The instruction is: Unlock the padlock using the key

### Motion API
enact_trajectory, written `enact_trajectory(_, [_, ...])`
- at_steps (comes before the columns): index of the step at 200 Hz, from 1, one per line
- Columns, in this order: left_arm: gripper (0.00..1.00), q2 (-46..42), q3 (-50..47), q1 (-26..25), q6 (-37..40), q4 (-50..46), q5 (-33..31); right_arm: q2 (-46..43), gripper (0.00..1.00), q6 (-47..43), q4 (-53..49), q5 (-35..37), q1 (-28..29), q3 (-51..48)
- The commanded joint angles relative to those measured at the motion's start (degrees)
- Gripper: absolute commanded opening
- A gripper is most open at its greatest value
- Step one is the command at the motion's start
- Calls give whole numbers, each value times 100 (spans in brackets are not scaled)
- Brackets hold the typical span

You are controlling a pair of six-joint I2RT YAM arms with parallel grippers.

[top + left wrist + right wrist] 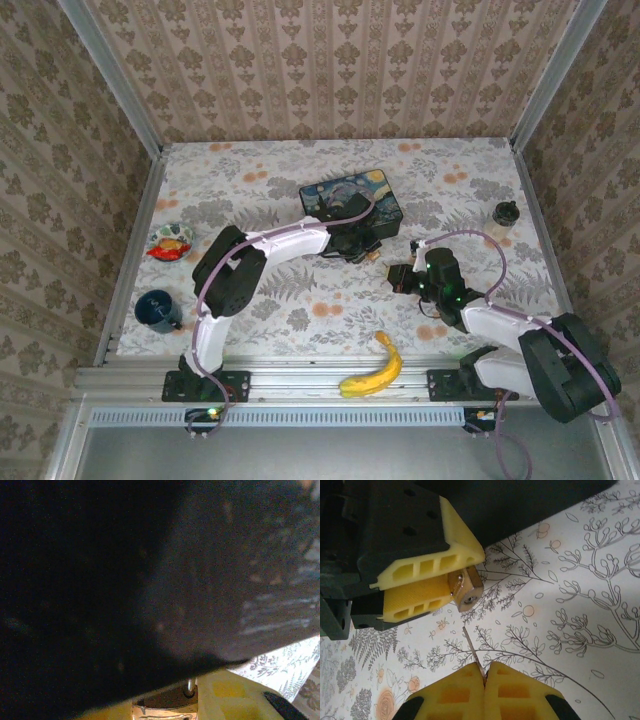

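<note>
Right gripper (pixel 483 669), pinching the key (pixel 472 647), faces the padlock (pixel 465 590) clamped just ahead in the left gripper (pixel 461 578); slightly off-line, the key could skid past the keyhole (pixel 468 599).

Floral table (pixel 300 300). Carries tin (pixel 350 200) far centre, jar (pixel 506 213) far right, packet (pixel 170 243) and cup (pixel 157 310) left, banana (pixel 372 368) near.
</note>
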Motion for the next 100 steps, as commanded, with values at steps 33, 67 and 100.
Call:
enact_trajectory(33, [0,-68,-39,-49,-282,484,269,493,0,-286,536,140,-18,179])
enact_trajectory(67, [0,-63,-76,-29,-310,566,304,677,0,-249,781,109,-85,207])
enact_trajectory(100, [0,-44,-111,-15,-347,630,331,699,0,-247,815,173,-89,295])
